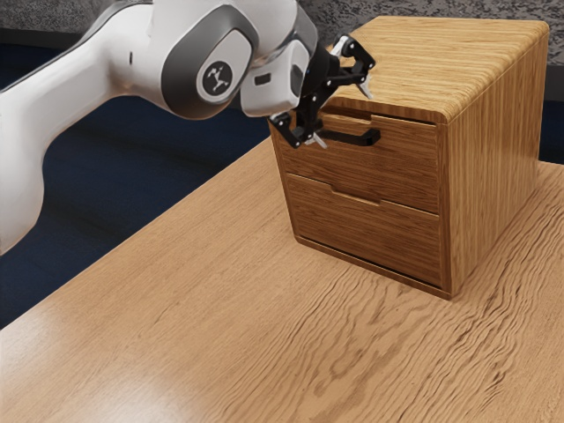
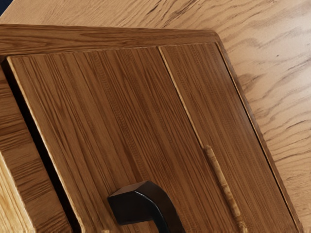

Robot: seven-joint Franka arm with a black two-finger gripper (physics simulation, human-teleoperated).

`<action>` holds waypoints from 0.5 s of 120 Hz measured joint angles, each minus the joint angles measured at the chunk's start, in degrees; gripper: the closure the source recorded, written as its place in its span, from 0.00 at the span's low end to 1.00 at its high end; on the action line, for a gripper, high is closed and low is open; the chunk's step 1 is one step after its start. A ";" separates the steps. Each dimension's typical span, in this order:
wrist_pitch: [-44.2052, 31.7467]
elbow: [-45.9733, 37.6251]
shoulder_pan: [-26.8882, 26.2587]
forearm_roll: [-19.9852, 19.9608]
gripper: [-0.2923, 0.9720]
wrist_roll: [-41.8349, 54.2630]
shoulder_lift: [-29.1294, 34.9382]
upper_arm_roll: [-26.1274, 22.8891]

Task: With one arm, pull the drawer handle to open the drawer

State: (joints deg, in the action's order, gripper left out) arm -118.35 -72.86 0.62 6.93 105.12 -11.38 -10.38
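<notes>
Black jaws wide apart at black handle of wooden top drawer

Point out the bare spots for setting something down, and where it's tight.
Free: the wide table in front of the cabinet, and the cabinet's top. Crowded: at the top drawer's handle, where the gripper hangs.

Text: none legible | Numbers: none | Signs: white circular emblem on grey joint cap of arm, no lettering
</notes>
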 joint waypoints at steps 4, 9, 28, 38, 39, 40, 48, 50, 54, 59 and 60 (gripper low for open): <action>0.18 -0.05 0.01 0.02 0.25 -0.06 -0.07 0.13; 0.53 -0.10 -0.02 0.06 0.25 -0.13 -0.12 0.21; 1.86 -0.46 -0.13 0.20 0.25 -0.37 -0.08 0.32; 1.96 -0.46 -0.17 0.61 0.25 -0.48 -0.17 0.29; 1.97 -0.46 -0.18 0.64 0.25 -0.49 -0.19 0.28; 1.98 -0.46 -0.18 0.67 0.25 -0.50 -0.21 0.28; 2.03 -0.44 -0.12 0.80 0.25 -0.57 -0.55 0.30; 2.03 -0.42 -0.08 0.82 0.25 -0.59 -0.69 0.29; 2.05 -0.40 -0.04 0.86 0.25 -0.63 -0.94 0.33; 2.07 -0.39 -0.08 0.88 0.25 -0.67 -1.16 0.59; 2.07 -0.39 -0.07 0.88 0.25 -0.68 -1.19 0.64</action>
State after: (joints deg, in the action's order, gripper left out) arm -116.28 -73.25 0.55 7.81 104.44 -12.58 -9.74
